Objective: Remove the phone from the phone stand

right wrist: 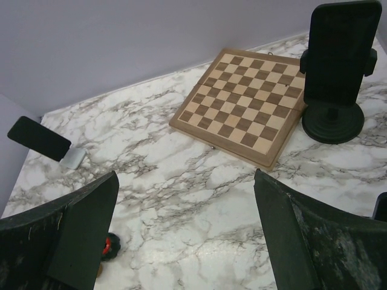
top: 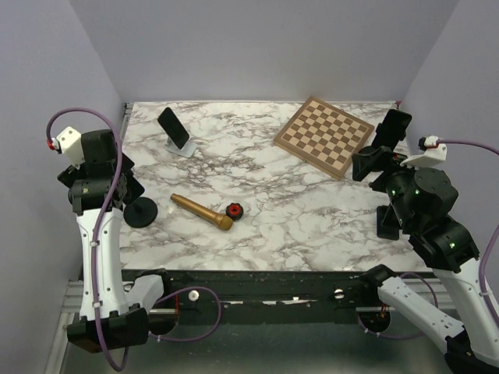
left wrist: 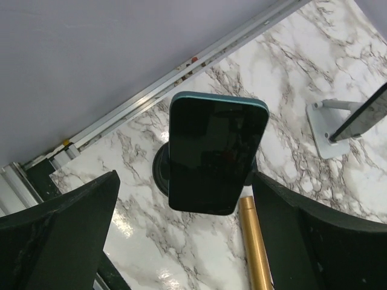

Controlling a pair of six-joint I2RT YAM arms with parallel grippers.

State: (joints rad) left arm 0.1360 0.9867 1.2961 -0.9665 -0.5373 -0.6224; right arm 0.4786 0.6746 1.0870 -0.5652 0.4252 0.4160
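Note:
A teal-edged dark phone (left wrist: pixel 216 151) stands upright on a black round-based stand (left wrist: pixel 160 172) at the table's left; the base shows in the top view (top: pixel 142 212). My left gripper (left wrist: pixel 187 241) is open, its fingers (left wrist: pixel 66 229) wide on either side just short of that phone, not touching it. In the top view the left gripper (top: pixel 123 187) covers the phone. A second phone (top: pixel 174 127) leans on a white stand (top: pixel 187 147) at the back left. A third phone (right wrist: pixel 340 45) sits in a black stand (right wrist: pixel 332 124) at the right. My right gripper (right wrist: pixel 184 235) is open and empty.
A wooden chessboard (top: pixel 323 135) lies at the back right. A gold microphone (top: pixel 201 211) and a small black-and-red knob (top: pixel 233 210) lie mid-table, the microphone just right of the left stand (left wrist: pixel 257 241). A dark object (top: pixel 387 220) stands near the right edge. Walls enclose the table.

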